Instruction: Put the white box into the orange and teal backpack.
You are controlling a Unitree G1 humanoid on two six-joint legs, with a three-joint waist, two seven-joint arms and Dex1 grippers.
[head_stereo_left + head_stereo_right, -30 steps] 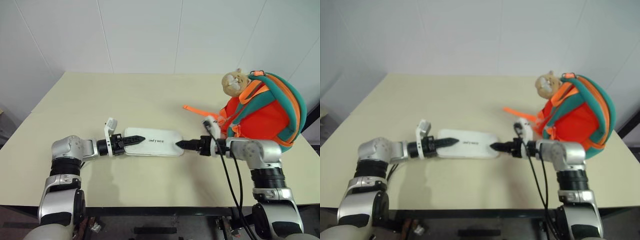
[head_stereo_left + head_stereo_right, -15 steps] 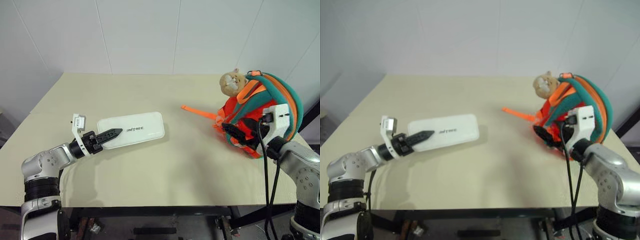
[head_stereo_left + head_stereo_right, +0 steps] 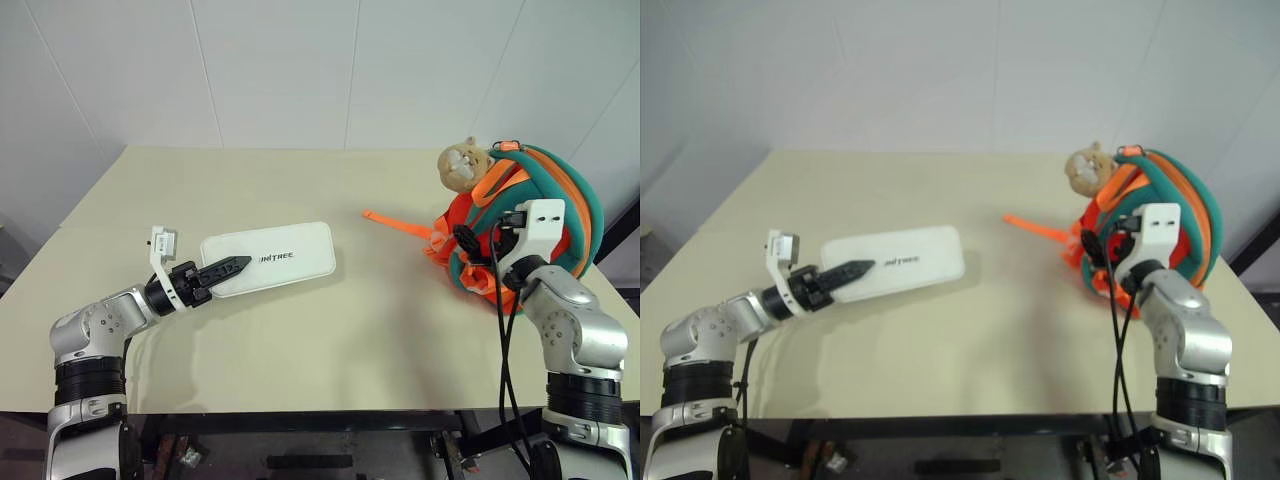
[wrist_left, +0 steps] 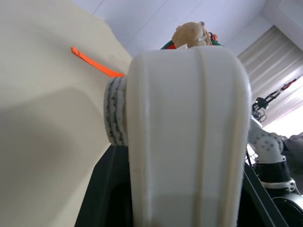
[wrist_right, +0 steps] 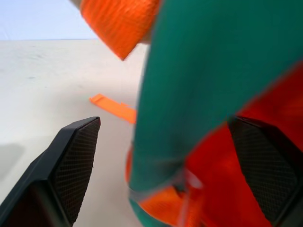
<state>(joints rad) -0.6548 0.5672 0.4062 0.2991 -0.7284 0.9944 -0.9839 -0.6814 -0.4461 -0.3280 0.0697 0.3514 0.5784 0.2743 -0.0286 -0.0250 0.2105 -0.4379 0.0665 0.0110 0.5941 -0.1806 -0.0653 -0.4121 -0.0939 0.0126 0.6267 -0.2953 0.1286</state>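
Left eye view: flat white rounded-corner plastic box [image 3: 270, 258] with dark lettering is pinched at its left end by the left gripper [image 3: 222, 270], jaws clamped on the edge. Its long axis runs left-right, right end slightly farther back. The box looks lifted just off the cream tabletop [image 3: 300, 190], judging by the shadow under it. The bright-orange fabric backpack with teal trim bands [image 3: 530, 225] sits at the right edge, well apart from the box, tan plush toy [image 3: 462, 166] on its far-left shoulder, one orange strap [image 3: 398, 224] trailing left on the table. So the box must travel right, lengthwise, to reach the bag.

Right eye view: right gripper [image 3: 1095, 252] is against the backpack's left face, jaws spread wide with fabric between them. Right arm is the nearer one to the bag; probably there to hold the opening.

Left wrist view: white box end fills the frame close up; strap, plush toy and backpack lie far beyond it.

Right wrist view: two black fingers [image 5: 71, 156] stand well apart, straddling the teal band and orange fabric.

Surroundings: plain table, white panelled wall [image 3: 300, 70] behind.
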